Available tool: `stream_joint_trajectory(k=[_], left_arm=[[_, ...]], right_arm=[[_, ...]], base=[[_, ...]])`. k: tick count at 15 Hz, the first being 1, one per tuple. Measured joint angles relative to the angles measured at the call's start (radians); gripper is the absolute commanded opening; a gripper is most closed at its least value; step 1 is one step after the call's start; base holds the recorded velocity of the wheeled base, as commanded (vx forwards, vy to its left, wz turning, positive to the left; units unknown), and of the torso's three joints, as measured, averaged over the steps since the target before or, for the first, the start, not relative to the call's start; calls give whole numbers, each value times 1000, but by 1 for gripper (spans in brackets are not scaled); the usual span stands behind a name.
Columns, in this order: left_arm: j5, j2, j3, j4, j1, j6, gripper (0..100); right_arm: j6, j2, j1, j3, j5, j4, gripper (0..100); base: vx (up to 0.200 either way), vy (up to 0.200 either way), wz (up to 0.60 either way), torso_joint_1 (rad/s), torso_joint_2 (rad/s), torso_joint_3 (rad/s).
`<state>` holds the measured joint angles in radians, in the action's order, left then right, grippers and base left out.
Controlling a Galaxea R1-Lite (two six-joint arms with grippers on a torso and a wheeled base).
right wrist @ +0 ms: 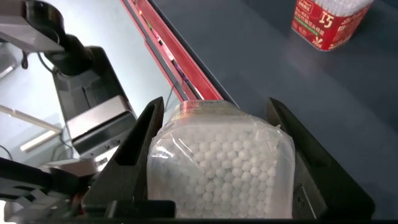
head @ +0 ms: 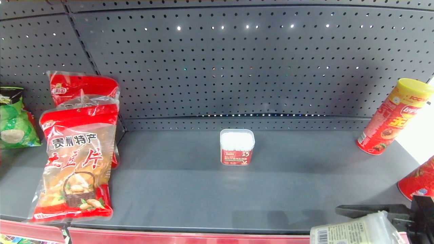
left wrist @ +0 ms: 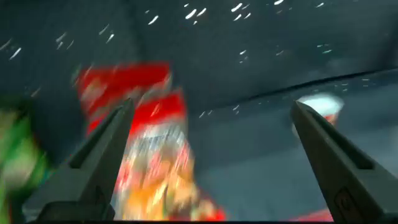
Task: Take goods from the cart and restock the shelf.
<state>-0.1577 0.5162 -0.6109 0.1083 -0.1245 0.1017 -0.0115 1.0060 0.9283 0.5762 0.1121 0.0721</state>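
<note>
A clear box of cotton swabs [right wrist: 217, 162] sits between the fingers of my right gripper [right wrist: 214, 134], which is shut on it. In the head view this held box [head: 352, 230] is at the shelf's front right edge, level with the red price strip. A second swab box with a red label [head: 237, 146] stands upright mid-shelf, also seen as the swab box [right wrist: 329, 22] beyond the held one. My left gripper [left wrist: 212, 109] is open and holds nothing, facing the red snack bags [left wrist: 155, 162] from a distance.
On the grey shelf [head: 190, 193], two red snack bags [head: 76, 162] lean at the left beside a green bag [head: 15, 125]. A red crisp tube [head: 395, 117] tilts at the back right, another red tube [head: 418, 179] nearer. A pegboard wall closes the back.
</note>
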Motion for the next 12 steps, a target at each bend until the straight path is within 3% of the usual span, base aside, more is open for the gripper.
stream_joint_trajectory(k=[1,4,6,8,10,12], left_arm=[[-28,116,-72,25,-43,5,100],[-140,387,-165,139,-140,-103,100],[-225,518,-131,247,-164,-116,100],[-271,607,-24,273,-175,-125,100],[-356,663,56,282,-125,-139,100],[-459,721,108,376,-18,-101,100]], right_arm=[[-12,-3,-4,0,0,0,0],[-30,-13,-9,-1,0,0,0],[-58,-17,-17,0,7,1,0],[-63,-16,-37,4,26,2,0],[-64,-14,-68,4,57,27,0],[-67,-10,-91,-3,63,45,0]], base=[[0,0,0,0,0,0],[0,0,0,0,0,0],[0,0,0,0,0,0],[0,0,0,0,0,0],[0,0,0,0,0,0],[0,0,0,0,0,0]])
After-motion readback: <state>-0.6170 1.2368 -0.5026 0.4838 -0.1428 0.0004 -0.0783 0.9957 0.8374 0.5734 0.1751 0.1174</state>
